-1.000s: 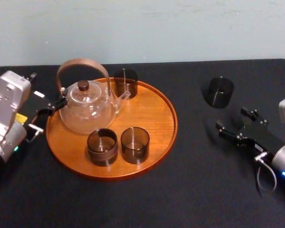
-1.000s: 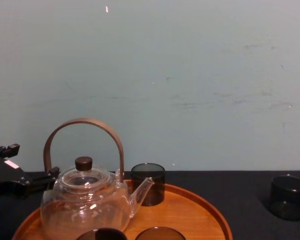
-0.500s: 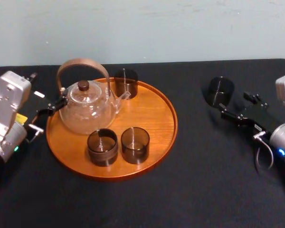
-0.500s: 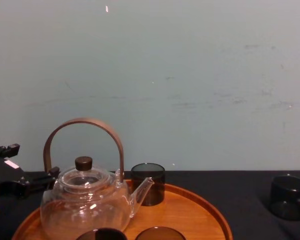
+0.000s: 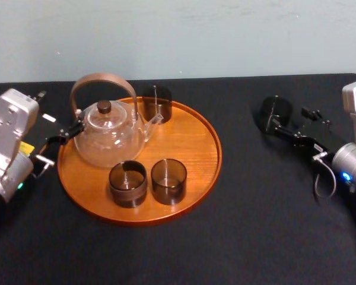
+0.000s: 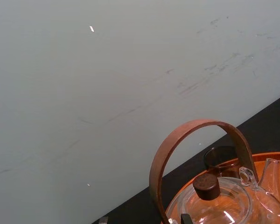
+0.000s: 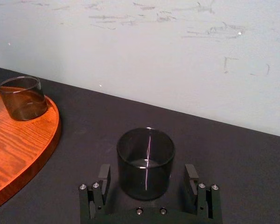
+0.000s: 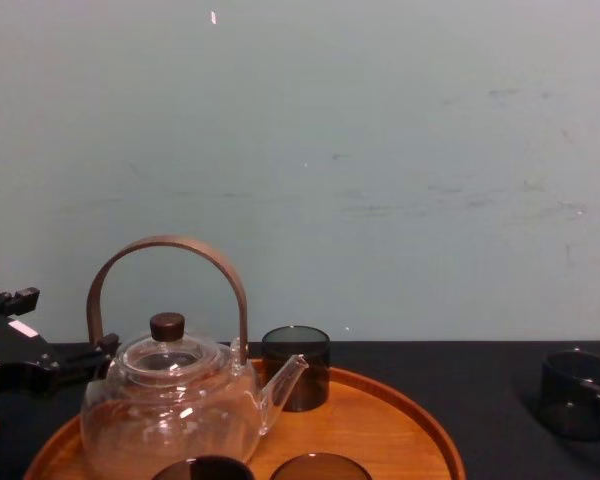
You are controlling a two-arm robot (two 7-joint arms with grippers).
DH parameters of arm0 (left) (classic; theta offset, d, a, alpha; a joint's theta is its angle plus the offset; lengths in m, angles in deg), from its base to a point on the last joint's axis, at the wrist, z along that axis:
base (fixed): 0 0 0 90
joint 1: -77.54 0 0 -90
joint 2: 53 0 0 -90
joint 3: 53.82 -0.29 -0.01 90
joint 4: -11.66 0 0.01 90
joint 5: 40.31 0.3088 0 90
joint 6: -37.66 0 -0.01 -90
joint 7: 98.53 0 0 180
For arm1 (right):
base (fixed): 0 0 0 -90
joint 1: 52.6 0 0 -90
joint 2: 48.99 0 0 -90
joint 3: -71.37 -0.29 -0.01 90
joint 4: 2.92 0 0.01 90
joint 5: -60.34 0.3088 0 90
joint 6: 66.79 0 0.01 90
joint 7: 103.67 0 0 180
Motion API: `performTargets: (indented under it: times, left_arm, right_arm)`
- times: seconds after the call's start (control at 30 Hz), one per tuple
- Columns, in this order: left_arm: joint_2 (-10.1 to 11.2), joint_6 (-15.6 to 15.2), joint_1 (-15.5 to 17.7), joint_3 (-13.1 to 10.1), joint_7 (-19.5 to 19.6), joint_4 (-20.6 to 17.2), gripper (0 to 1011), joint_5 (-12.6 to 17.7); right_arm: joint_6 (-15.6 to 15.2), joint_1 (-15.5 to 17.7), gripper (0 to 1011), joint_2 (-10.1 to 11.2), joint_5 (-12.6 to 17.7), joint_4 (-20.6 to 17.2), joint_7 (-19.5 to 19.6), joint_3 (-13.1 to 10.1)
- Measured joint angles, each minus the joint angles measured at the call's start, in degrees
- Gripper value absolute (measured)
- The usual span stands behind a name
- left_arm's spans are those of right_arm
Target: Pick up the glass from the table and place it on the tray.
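A dark smoked glass [image 5: 275,111] stands upright on the black table [image 5: 255,225], to the right of the round orange-brown tray [image 5: 196,136]. My right gripper [image 5: 289,119] is open, level with the table. In the right wrist view the glass [image 7: 145,162] sits between its two fingers [image 7: 104,179], with a gap on each side. In the chest view the glass [image 8: 577,392] is at the far right. My left gripper [image 5: 62,134] rests by the tray's left rim.
The tray carries a clear glass teapot [image 5: 110,133] with a curved wooden handle and three smoked glasses: one at the back [image 5: 157,102], two at the front [image 5: 128,183] [image 5: 168,180]. The tray's far right side [image 5: 193,148] is bare wood.
My right gripper has moved forward and left to the glass on the table, so its fingers now flank it. The left arm, tray and teapot have not moved.
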Motion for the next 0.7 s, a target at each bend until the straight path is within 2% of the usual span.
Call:
performTargets:
  times: [0.7]
  left_arm:
    - [0.00, 0.00, 0.00, 0.00, 0.00, 0.00, 1010, 0.00]
  right_arm:
    - [2.89, -8.31, 1002, -2.71, -0.76, 11.77, -2.54, 2.27]
